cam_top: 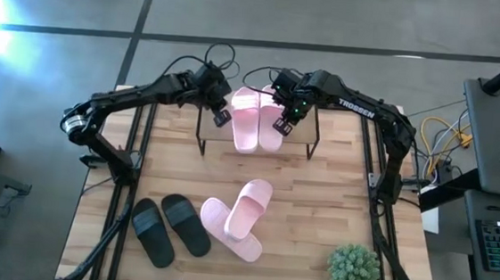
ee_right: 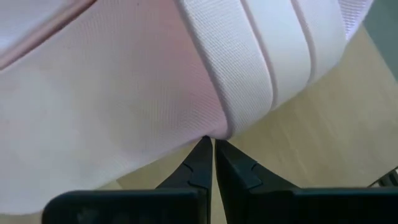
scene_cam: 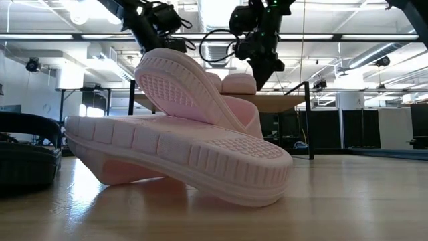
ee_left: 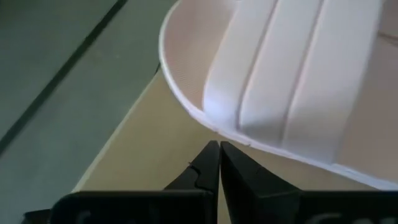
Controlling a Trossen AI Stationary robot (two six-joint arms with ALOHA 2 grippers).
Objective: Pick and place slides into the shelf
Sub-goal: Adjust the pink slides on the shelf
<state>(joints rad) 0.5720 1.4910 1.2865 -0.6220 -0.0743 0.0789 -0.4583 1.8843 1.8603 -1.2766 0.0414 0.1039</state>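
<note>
Jaws of both grippers closed, empty: left gripper (cam_top: 219,117), right gripper (cam_top: 284,125) flank pink slides (cam_top: 257,116) on shelf (cam_top: 340,134).

four light pink slides (cam_top: 256,123), two black slides (cam_top: 170,228), green plant ball (cam_top: 352,268).

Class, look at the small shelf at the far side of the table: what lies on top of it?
Two pink slides lie side by side on the shelf. Both shut grippers, left gripper and right gripper, flank them. The board beneath the slides is covered.
</note>
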